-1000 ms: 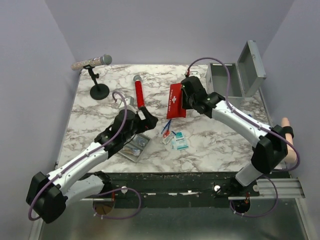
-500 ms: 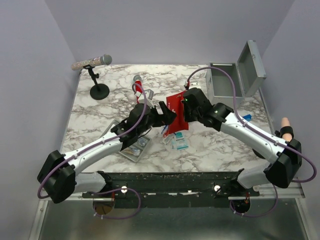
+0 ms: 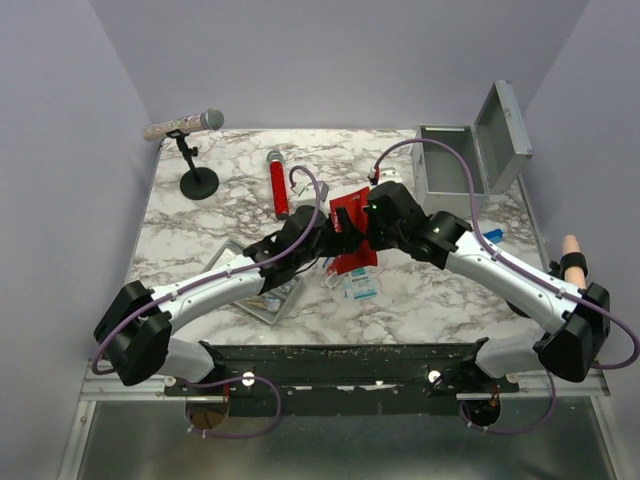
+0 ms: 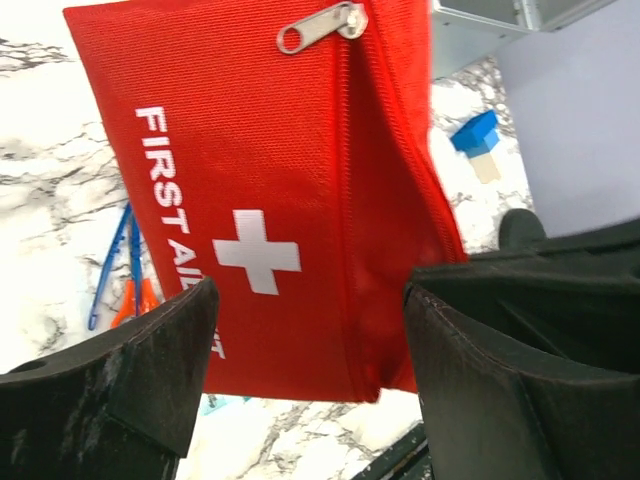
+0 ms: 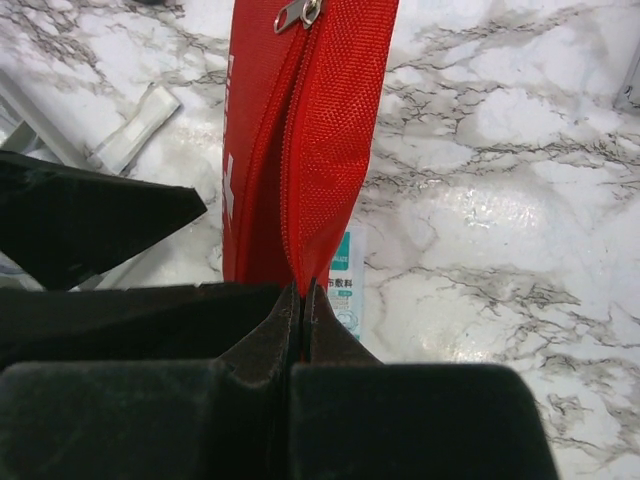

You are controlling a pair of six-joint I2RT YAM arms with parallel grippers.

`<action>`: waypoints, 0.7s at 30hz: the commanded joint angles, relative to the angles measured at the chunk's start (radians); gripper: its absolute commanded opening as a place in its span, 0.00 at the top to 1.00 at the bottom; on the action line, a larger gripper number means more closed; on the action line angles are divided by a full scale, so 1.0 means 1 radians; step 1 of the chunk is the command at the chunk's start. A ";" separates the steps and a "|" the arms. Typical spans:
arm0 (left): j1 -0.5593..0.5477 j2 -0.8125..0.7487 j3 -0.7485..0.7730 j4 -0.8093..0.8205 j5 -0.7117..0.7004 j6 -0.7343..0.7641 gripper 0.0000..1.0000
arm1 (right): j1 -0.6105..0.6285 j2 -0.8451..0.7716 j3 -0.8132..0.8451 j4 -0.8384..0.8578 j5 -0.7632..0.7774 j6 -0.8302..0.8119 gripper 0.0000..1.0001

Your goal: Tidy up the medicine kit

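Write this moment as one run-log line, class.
right gripper: shut on first-aid pouch | left gripper: open, astride pouch | medicine kit: lid open

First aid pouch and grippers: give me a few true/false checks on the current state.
1. The right gripper is shut on the red first aid pouch. True.
2. The left gripper is clamped on the pouch. False: its jaws stand open, the pouch between them.
3. The medicine kit has its lid closed. False: the lid stands open.
4. A microphone sits on a stand at the far left of the table. True.
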 commanded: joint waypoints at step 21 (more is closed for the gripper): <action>-0.017 0.058 0.080 -0.074 -0.058 0.088 1.00 | 0.035 -0.110 0.021 -0.012 -0.074 0.005 0.48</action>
